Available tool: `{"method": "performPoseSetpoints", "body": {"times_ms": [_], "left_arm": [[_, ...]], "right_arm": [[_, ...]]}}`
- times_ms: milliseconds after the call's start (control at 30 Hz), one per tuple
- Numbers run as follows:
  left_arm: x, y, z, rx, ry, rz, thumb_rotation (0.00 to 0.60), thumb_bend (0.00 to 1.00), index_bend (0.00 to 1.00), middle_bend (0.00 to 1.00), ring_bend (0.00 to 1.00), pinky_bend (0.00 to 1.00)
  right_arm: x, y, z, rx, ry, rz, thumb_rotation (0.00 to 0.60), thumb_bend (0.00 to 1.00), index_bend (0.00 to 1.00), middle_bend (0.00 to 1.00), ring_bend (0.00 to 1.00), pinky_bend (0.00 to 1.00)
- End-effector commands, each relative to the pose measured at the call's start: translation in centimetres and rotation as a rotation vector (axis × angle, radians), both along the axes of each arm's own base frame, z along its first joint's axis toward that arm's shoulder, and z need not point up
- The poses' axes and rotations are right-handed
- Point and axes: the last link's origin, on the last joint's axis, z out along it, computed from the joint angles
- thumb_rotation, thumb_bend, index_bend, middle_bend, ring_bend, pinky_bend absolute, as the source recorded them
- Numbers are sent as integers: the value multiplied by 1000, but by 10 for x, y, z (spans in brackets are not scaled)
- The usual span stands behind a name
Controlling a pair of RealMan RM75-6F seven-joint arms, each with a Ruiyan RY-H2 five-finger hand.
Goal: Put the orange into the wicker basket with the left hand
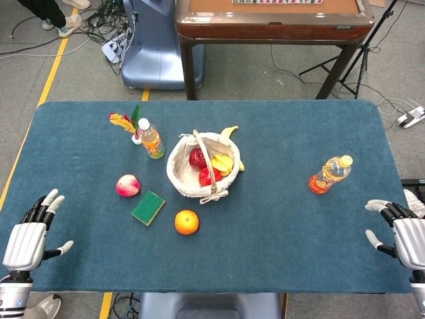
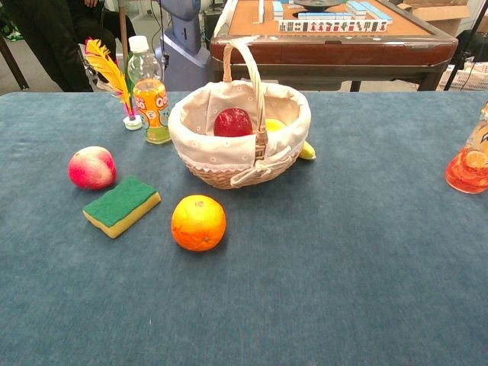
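The orange point(image 1: 186, 222) is seen on the table point(image 1: 279, 232), just near of the wicker basket point(image 1: 179, 174) and right of a green sponge point(image 1: 148, 207). The left hand point(image 1: 30, 234) and right hand point(image 1: 402, 232) are held empty at the near corners, fingers spread, well apart from the orange.

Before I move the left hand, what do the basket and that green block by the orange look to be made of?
The wicker basket looks like woven tan cane, matte, with a pale cloth liner with a lace edge folded over its rim. The green block looks like a kitchen sponge: a rough green scouring top on soft yellow foam. The orange has a dimpled, slightly shiny peel, real or plastic I cannot tell.
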Motion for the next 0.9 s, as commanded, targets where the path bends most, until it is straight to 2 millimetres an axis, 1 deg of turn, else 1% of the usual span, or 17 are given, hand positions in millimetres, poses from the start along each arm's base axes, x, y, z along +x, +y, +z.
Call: {"method": "performPoseSetpoints", "body": {"times_ms": [33,633,767,900], "left_arm": [[0,0,0,0,2,1,600,115,126,23,66,173],[0,0,1,2,-8,-14,600,115,131,23,69,173],[2,2,1,7,-20,-63,600,115,177,25,101,173],[5,5,-2,-49,-44,-157,600,115,219,42,115,173]], "right_arm": [[0,0,0,0,0,-1,600,259,352,319,298,419],[0,0,2,-10,1,4,600,259,352,319,298,419],[2,-3,6,-24,14,11,600,258,352,319,298,419],[4,-5,10,-62,26,15,600,259,352,319,298,419]]}}
